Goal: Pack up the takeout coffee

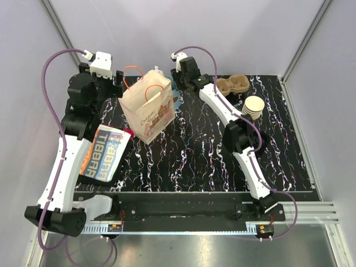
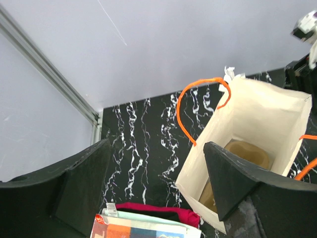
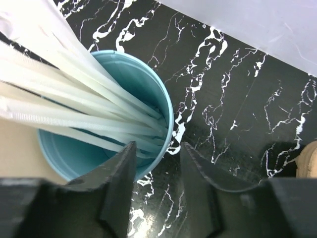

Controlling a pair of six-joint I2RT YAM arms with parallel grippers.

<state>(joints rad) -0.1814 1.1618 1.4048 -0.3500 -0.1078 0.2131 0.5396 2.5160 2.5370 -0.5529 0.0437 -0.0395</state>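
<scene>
the left gripper [image 2: 157, 148] hangs above and just left of the paper bag [image 1: 147, 108]. its 2 fingers are spread wide, with nothing between them but the marbled black table [image 1: 194, 161] below. the bag stands upright toward the far left of the table, mouth open, orange handles [image 2: 179, 111] arching over its rim. at the bottom of the bag the left wrist view shows a tan rounded shape, by its look a cup carrier [image 2: 247, 154]. the bag wall and a finger hide much of it.

the right gripper [image 3: 157, 148] is just behind the bag, over the light-blue cup [image 3: 59, 158] of white sticks [image 3: 74, 99]. its jaws stand at a middling gap, 1 finger over the cup's inside and the other outside, with the rim showing between them. they pinch nothing that i can see.

to the right, a tan cup carrier [image 1: 233, 84] sits by the far edge, and the stack of tan cups [image 1: 254, 107] is just in front of it. a printed folded cloth [image 1: 105, 153] lies flat beside the left arm.
</scene>
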